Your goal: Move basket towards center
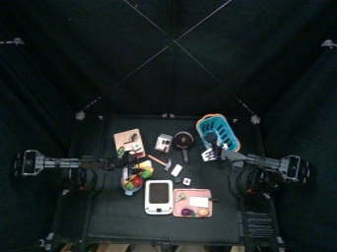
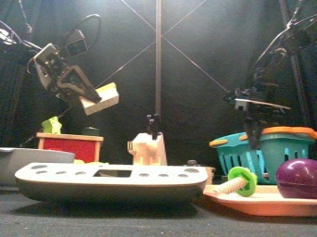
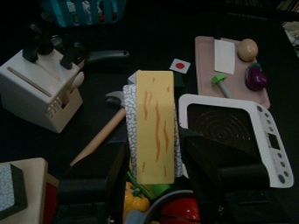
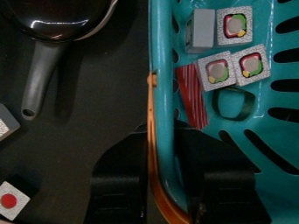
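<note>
The light-blue slatted basket (image 1: 214, 129) stands at the table's back right, and shows at the right in the front view (image 2: 270, 153). My right gripper (image 1: 219, 148) (image 2: 260, 125) sits at its near rim. In the right wrist view the jaws (image 4: 163, 144) close on either side of the basket's wall (image 4: 233, 105), one inside and one outside. Small toy sushi pieces lie inside. My left gripper (image 1: 132, 169) (image 2: 89, 93) is shut on a yellow block (image 3: 152, 122) and holds it up above the table's left side.
A black pan (image 1: 182, 141) (image 4: 59, 22) lies just left of the basket. A white toy induction cooker and a pink tray (image 1: 198, 204) (image 2: 254, 193) are at the front. A white knife block (image 2: 148, 148) stands mid-table, and a red box (image 2: 69, 146) at the back left.
</note>
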### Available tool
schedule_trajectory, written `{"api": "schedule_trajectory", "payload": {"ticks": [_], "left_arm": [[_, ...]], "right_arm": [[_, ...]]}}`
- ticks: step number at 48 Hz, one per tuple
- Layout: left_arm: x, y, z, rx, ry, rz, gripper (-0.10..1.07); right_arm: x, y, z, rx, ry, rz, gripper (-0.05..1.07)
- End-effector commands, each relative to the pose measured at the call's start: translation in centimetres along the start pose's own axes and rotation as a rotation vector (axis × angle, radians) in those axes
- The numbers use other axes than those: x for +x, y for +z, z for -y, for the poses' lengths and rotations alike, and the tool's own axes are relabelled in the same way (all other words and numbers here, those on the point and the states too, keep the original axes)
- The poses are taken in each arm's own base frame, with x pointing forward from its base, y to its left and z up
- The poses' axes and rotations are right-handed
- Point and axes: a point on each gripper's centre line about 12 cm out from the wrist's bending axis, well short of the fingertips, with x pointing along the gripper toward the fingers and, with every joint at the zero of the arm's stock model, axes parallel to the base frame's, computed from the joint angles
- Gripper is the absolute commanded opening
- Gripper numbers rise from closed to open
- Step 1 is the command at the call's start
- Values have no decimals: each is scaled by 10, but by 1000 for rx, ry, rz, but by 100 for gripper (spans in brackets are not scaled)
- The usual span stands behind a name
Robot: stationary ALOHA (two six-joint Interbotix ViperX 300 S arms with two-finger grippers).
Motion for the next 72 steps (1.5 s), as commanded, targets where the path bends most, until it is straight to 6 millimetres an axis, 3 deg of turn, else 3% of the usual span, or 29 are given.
{"api": "schedule_trajectory", "payload": {"ticks": [1, 29, 57, 72], "left_arm": [[0, 5, 1, 1, -8, 20, 70], [0, 2, 1, -9, -6, 12, 70], [0, 2, 1, -9, -6, 12, 70], [0, 2, 2, -8, -8, 13, 70]], "right_arm": [[-4, -2, -3, 61, 22, -29, 52], [-30, -29, -56, 207, 171, -144, 52], [-27, -56, -120, 155, 220, -182, 52], [-26, -55, -118, 146, 189, -180, 52]]}}
